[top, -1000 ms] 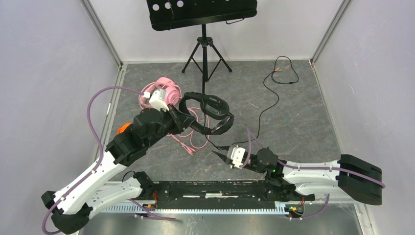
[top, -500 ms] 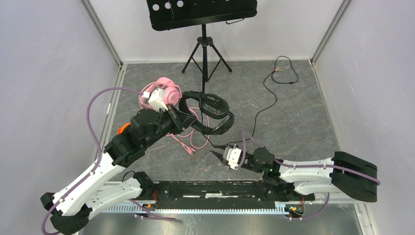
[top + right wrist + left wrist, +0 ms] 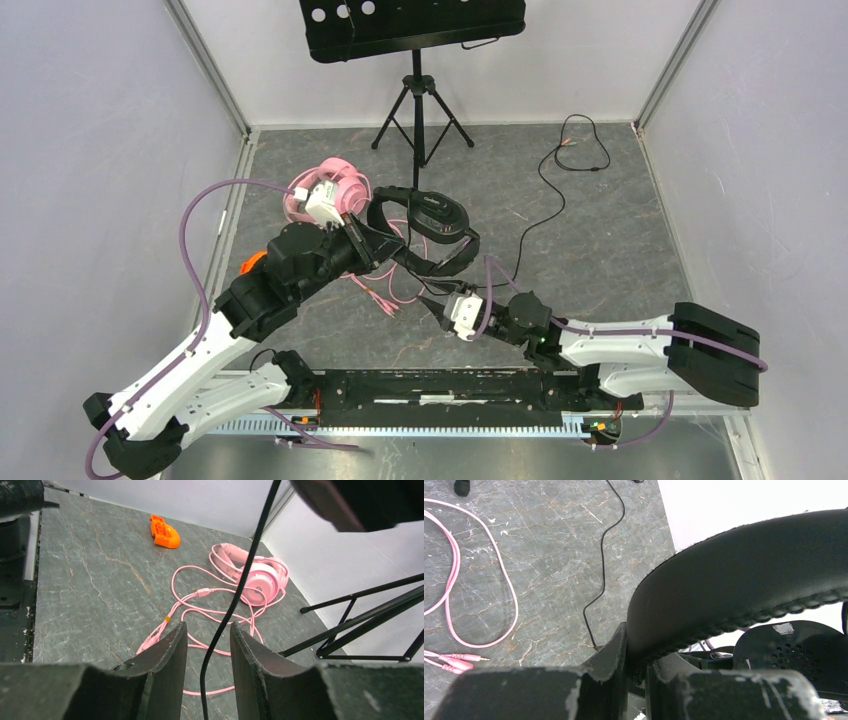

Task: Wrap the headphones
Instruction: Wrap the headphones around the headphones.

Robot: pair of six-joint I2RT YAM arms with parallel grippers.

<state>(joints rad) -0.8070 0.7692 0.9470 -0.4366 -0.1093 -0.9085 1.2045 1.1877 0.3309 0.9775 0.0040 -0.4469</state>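
Top view with both wrist views: early stage of wrapping. The left end effector is clamped on the padded headband of the black over-ear headphones, holding them above the grey marbled surface just left of centre; in the left wrist view the band fills the gap between the two jaws. The right end effector reaches in from 5 o'clock with its jaws apart, and the thin black cable runs down through the gap between them; no contact with either pad can be made out. From the headset this cable trails loosely across the surface towards 1 o'clock, where its plug end lies in an open loop near the far corner. The pink over-ear headphones rest on the surface at about 10 o'clock, partly hidden behind the left wrist, and their long pink cable lies in slack loops spreading towards 6 o'clock. A small orange plastic object sits near the left edge, and a black tripod music stand stands at 12 o'clock. Judged from this layout, neither cable is wound yet: the black one appears about to be gathered, and the pink pair is untouched, so nearly all the task remains.
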